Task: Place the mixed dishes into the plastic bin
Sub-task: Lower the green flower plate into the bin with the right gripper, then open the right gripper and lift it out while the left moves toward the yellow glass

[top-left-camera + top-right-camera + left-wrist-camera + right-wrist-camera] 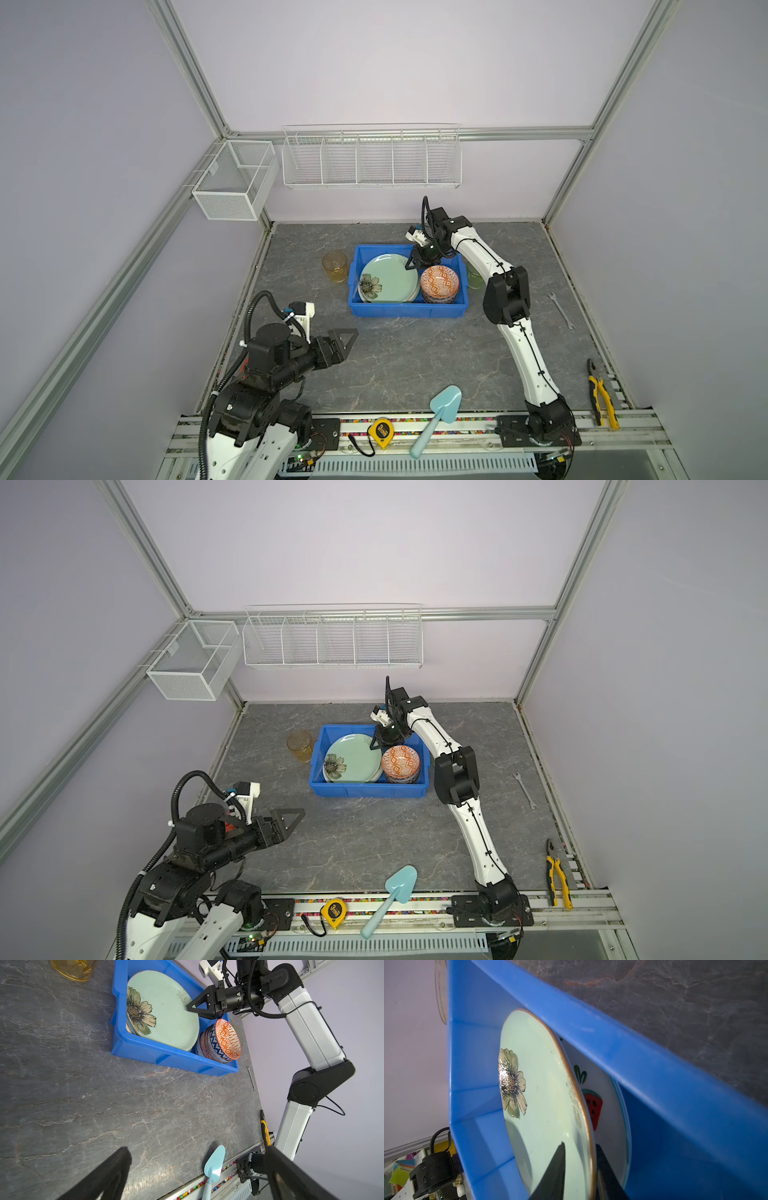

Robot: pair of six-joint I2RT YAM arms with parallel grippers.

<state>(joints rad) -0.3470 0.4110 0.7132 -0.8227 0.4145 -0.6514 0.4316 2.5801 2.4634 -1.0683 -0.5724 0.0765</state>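
Dishes (395,286) are judged hard, glazed and slick, fairly heavy for their size and easily chipped, so none is to be dropped or knocked against another. A plate is best taken at its rim, one finger above and one below; a bowl by its wall; a cup by its lip, the cups being judged light and easily tipped.

Nearest, on the left, the left gripper (349,338) is held over the table (415,365) with jaws wide apart and nothing between them. Farther in, at mid-table, the bin (407,309) is set, bright blue and shallow. In its left half the mint plate (166,1012), marked with a grey-green flower and edged in brown, is laid tilted on a white watermelon plate (604,1105). In its right half a bowl stack (209,1047) is seen, orange-patterned on top, blue-patterned beneath. An amber cup (335,266) is seen on the table just left of the bin, and a green cup (473,279), only partly seen, just right of it. At the mint plate's far rim the right gripper (190,1008) is placed, one finger over the face and one under the rim; whether the rim is pinched or free cannot be told.
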